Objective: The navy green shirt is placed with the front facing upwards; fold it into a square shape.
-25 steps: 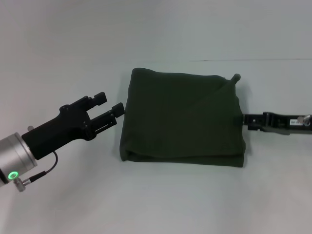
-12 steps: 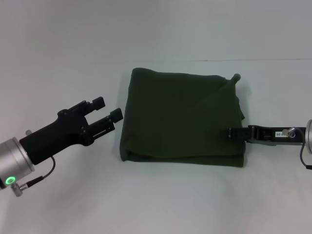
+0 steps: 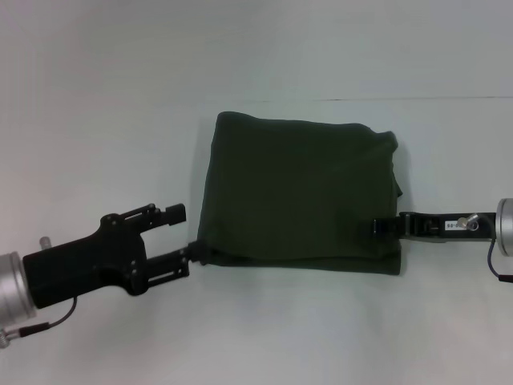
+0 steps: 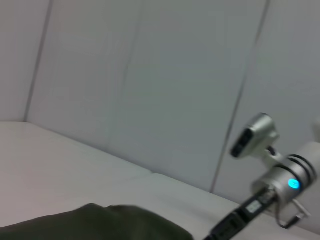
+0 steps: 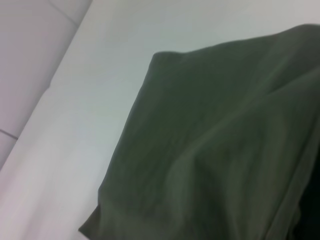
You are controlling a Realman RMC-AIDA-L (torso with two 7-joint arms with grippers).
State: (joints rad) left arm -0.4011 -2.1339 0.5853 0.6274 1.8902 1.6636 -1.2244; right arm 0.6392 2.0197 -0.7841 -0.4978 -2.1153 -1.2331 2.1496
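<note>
The navy green shirt [image 3: 296, 192] lies folded into a rough square on the white table; its lettering and neck label are hidden. My left gripper [image 3: 181, 233] is open at the shirt's near-left corner, with its lower finger [image 3: 186, 253] hovering above the cloth's edge. My right gripper [image 3: 378, 227] reaches in low from the right and lies over the shirt's right edge near the front. The left wrist view shows a strip of the shirt [image 4: 100, 222] and the right arm [image 4: 270, 185] beyond it. The right wrist view shows the folded cloth [image 5: 215, 150] close up.
The white table [image 3: 256, 337] spreads all round the shirt. A faint seam [image 3: 449, 99] runs across the surface behind it. A pale panelled wall [image 4: 150, 75] stands behind the table in the left wrist view.
My left gripper has moved down and nearer, to the shirt's near-left corner. My right gripper has slid left onto the shirt. The raised tip at the far-right corner has flattened.
</note>
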